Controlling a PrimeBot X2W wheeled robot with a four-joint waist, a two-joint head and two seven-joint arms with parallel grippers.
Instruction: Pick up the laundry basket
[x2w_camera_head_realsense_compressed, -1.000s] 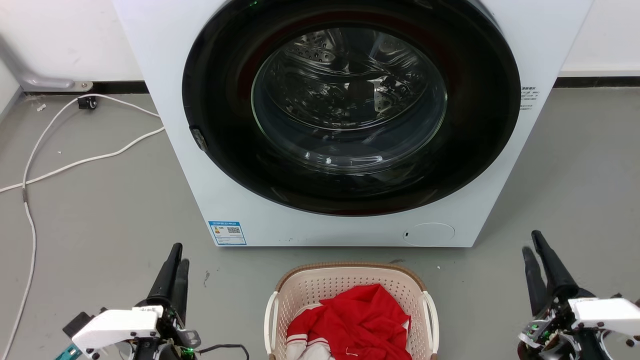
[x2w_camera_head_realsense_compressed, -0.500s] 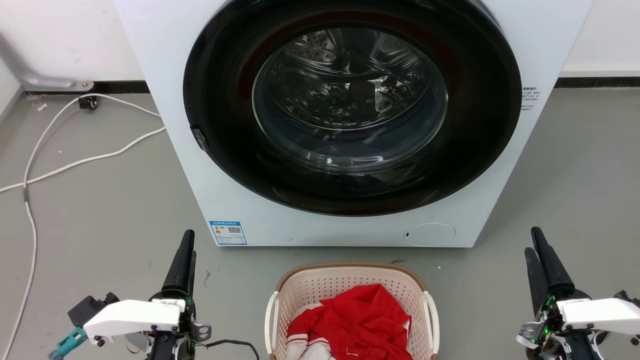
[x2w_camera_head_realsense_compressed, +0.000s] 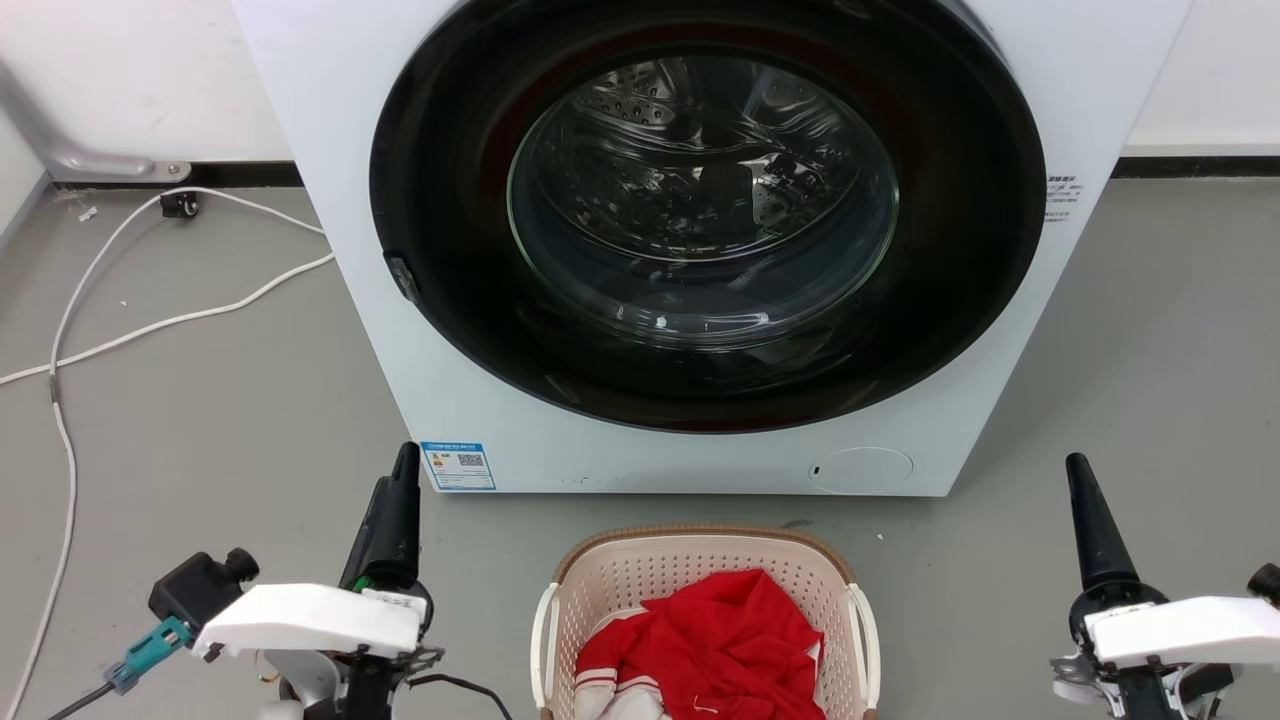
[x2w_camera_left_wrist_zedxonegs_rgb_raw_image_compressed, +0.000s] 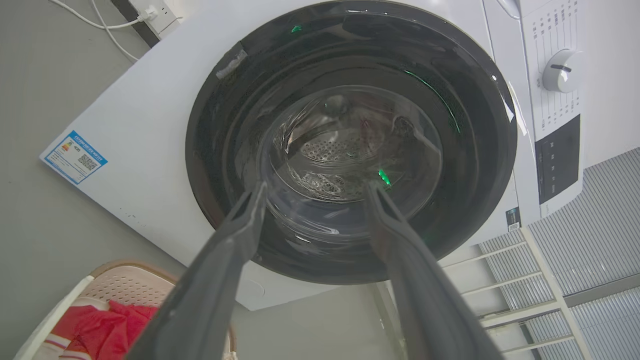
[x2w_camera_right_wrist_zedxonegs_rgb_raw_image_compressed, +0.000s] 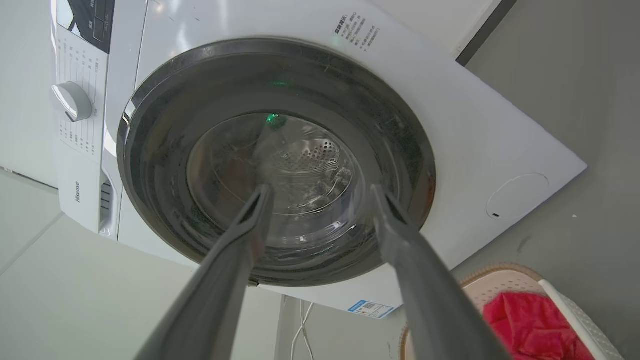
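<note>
The rounded cream-beige perforated plastic laundry basket (x2w_camera_head_realsense_compressed: 700, 532), brown-rimmed and white-handled, is set on the grey floor (x2w_camera_head_realsense_compressed: 200, 400) just before the white front-loading washing machine (x2w_camera_head_realsense_compressed: 330, 200); a crumpled red cloth (x2w_camera_head_realsense_compressed: 720, 640) is held in it. The left tool (x2w_camera_left_wrist_zedxonegs_rgb_raw_image_compressed: 316, 189) and the right tool (x2w_camera_right_wrist_zedxonegs_rgb_raw_image_compressed: 321, 189) are spread wide with nothing gripped, one at each side of the basket and apart from it.

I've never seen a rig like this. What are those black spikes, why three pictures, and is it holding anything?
This is a wheeled robot with two arms. One picture comes from a camera on its head, looking down at the grey floor. The black spikes there are its left gripper and right gripper, each with two long fingers. The other two pictures come from a camera on each wrist, looking along those fingers: both pairs are spread apart and hold nothing. Between the arms the laundry basket stands on the floor with a red garment inside, before a white front-loading washing machine.
</note>
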